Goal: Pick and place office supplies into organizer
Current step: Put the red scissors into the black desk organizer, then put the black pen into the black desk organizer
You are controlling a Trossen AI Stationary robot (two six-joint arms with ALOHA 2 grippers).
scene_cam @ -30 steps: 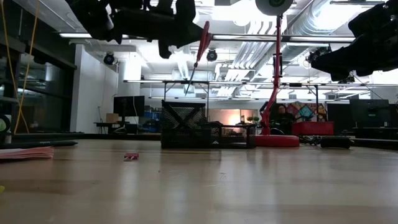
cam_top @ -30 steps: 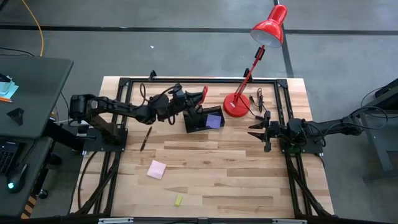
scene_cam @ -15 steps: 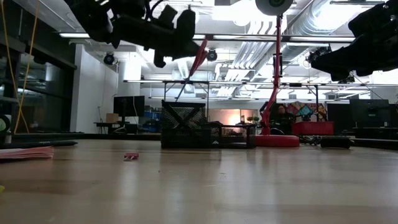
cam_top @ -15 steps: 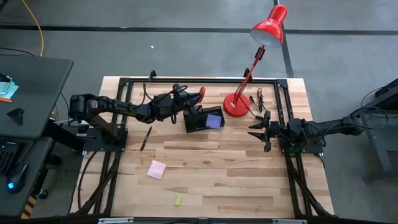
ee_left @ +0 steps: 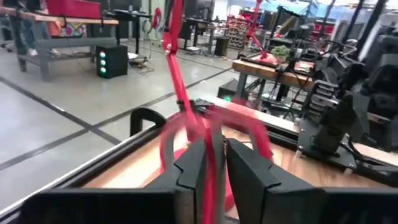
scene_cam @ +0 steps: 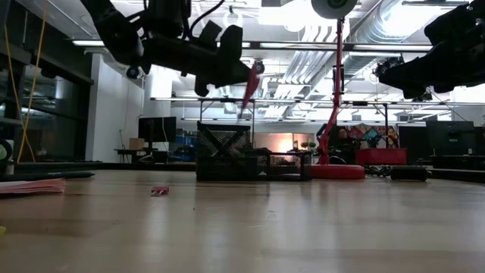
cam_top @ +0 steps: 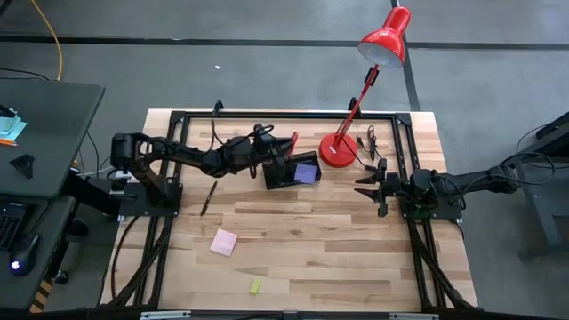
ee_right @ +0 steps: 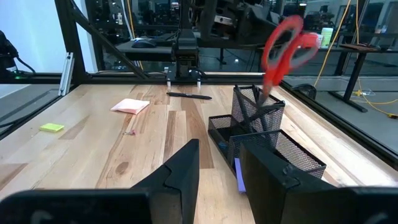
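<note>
Reaching over the back part of the tabletop [cam_top: 356, 249], the left pincer [cam_top: 272, 153] hangs just above the organizer [cam_top: 292, 171], its fingers [ee_left: 189, 171] nearly together around the red-handled scissors [ee_right: 283, 46]. From the left wrist view the scissors look blurred between the two fingers, so whether they are firmly gripped or slipping loose I cannot tell. From the right wrist view the scissors stand with handles up and blades down inside the tall mesh compartment of the organizer. A purple sticky-note pad [cam_top: 306, 172] lies in the organizer's low compartment. Just beside the organizer, toward the right arm, sits the round base of the red desk lamp [cam_top: 338, 149], whose head leans out past the tabletop's far edge.

A slim black pen [cam_top: 208, 197] lies on the wood near the left arm, apart from the organizer. A pink sticky-note pad [cam_top: 223, 242] lies nearer the front, and a tiny yellow piece [cam_top: 256, 286] close to the front edge.

The right pincer [cam_top: 366, 187] waits well above the table at the right side, fingers [ee_right: 177, 171] slightly apart and holding nothing.
</note>
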